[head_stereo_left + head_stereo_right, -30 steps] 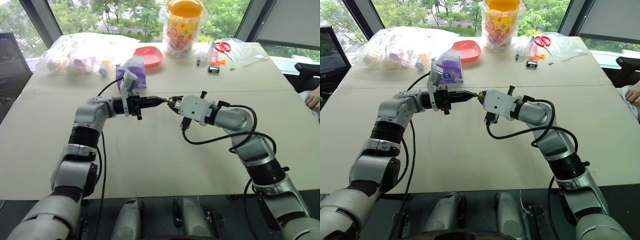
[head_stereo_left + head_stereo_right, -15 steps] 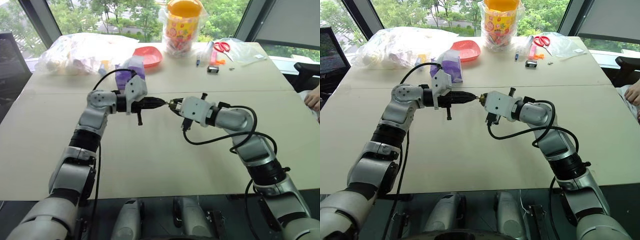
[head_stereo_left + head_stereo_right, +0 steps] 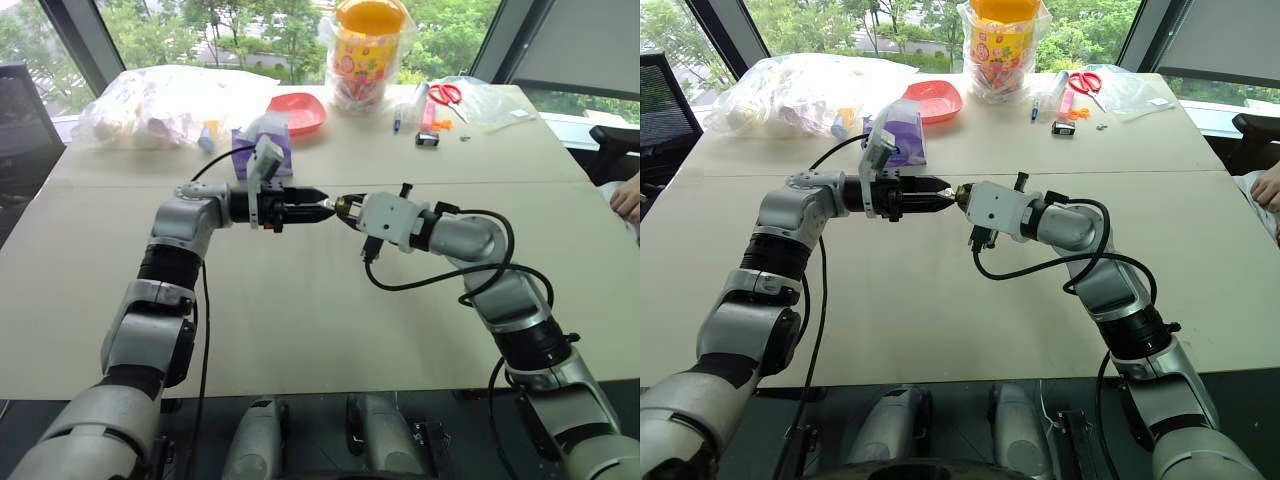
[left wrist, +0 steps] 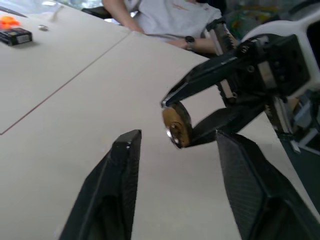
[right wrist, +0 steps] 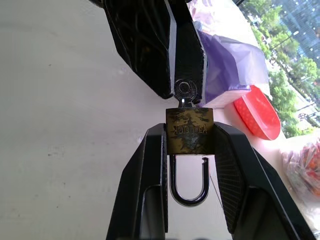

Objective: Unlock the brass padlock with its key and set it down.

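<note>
Gripping the brass padlock [image 5: 190, 131] between its two black fingers [image 5: 145, 175], the right hand [image 3: 344, 207] holds the lock above the bare middle of the counter [image 3: 330, 320], well clear of the surface. In the right wrist view the lock's body sits squarely between the finger pads, its silvery shackle [image 5: 189, 183] hanging back toward the palm with one leg free of the body. The key [image 5: 184, 92] stands in the lock's far face, its round head pointing away from the right hand. The left hand [image 3: 325, 209] faces it from the 9 o'clock side, tips nearly meeting the right hand's; its fingers [image 4: 117, 185] are spread apart, and in the left wrist view the padlock lies beyond the gap between them, touched by neither. The key's head sits just in front of the left fingertips; whether they touch it cannot be told. At 12 o'clock along the counter's far edge lie a red dish [image 3: 298, 112], a purple packet [image 3: 898, 135], a yellow-lidded jar [image 3: 369, 50], clear bags [image 3: 160, 105] and red-handled scissors [image 3: 445, 94]. A person's arm [image 3: 627, 200] rests at 3 o'clock.
</note>
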